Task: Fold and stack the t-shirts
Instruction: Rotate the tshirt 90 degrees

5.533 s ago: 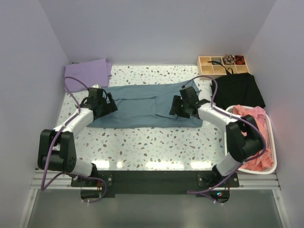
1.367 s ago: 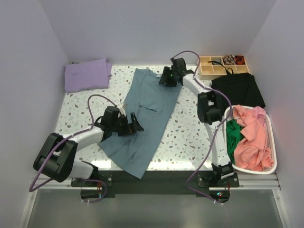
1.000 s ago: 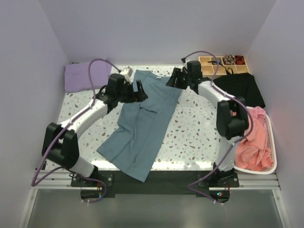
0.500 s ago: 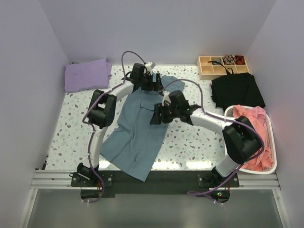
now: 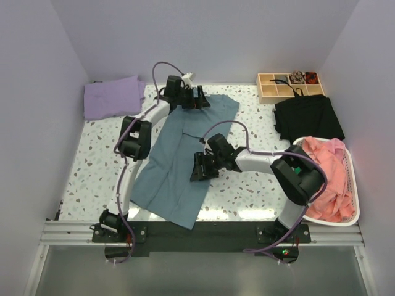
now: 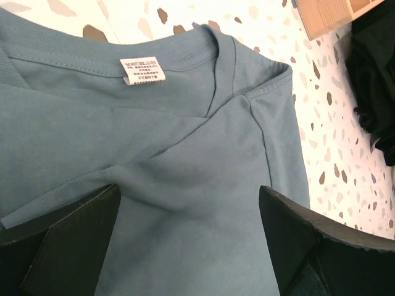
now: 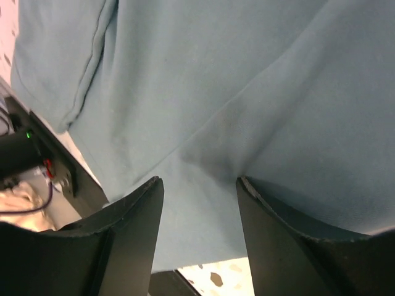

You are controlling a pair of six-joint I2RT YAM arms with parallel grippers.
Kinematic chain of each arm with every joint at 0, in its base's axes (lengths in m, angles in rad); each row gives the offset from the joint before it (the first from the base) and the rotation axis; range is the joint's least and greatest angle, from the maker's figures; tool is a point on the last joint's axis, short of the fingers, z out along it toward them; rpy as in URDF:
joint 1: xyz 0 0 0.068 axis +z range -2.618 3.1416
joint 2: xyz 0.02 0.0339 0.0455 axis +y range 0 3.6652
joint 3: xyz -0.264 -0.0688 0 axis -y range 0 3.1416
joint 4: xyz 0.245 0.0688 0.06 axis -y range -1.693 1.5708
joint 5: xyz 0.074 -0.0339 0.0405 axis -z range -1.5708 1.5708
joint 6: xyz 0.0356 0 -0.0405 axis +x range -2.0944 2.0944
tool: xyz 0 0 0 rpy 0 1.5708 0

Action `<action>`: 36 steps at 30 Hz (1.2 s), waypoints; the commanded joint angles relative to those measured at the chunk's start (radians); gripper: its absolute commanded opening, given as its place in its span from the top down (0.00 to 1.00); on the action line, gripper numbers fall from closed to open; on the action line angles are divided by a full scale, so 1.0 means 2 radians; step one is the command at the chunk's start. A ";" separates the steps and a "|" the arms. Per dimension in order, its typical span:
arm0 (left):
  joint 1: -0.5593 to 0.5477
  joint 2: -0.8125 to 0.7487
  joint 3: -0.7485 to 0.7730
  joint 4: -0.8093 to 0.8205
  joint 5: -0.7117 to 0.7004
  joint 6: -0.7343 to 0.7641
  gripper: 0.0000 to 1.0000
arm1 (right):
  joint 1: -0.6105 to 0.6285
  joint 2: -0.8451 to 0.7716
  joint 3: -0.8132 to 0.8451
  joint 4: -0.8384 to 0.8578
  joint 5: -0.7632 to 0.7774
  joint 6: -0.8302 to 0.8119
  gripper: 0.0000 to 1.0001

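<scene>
Slate-blue t-shirt [image 5: 179, 166] lies diagonally on the table [image 5: 99, 160], hem over the near edge, left gripper [image 5: 199, 101] spread wide at its collar, right gripper [image 5: 197, 169] half-open over its middle; a dragging finger could bunch it.

arms [image 5: 259, 161]: white links, black joints; cables [image 5: 163, 63]: purple; claw fingers [image 7: 123, 246]: matte black, wedge-shaped

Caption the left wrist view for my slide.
Open left end effector over the slate-blue t-shirt near its collar, white label showing.
</scene>
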 commanded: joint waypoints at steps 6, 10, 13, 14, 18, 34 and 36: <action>0.028 0.023 0.029 0.024 -0.009 -0.021 0.00 | -0.001 -0.007 -0.019 -0.142 0.225 0.036 0.42; 0.030 -0.013 -0.010 0.045 -0.040 -0.030 0.00 | -0.028 -0.037 -0.026 -0.185 0.289 0.044 0.41; 0.030 -0.037 -0.036 0.053 -0.056 -0.040 0.00 | -0.056 -0.045 -0.032 -0.194 0.300 0.032 0.41; 0.030 -0.046 -0.043 0.056 -0.059 -0.046 0.00 | -0.062 -0.047 -0.034 -0.195 0.300 0.029 0.40; 0.030 -0.052 -0.049 0.084 -0.073 -0.059 0.00 | -0.078 -0.041 -0.019 -0.194 0.280 -0.006 0.41; -0.005 -0.188 -0.046 0.004 -0.163 0.055 0.00 | -0.079 -0.232 0.029 -0.194 0.310 -0.126 0.38; -0.008 -0.256 -0.107 -0.010 -0.186 0.049 0.00 | -0.082 -0.239 0.042 -0.242 0.375 -0.118 0.35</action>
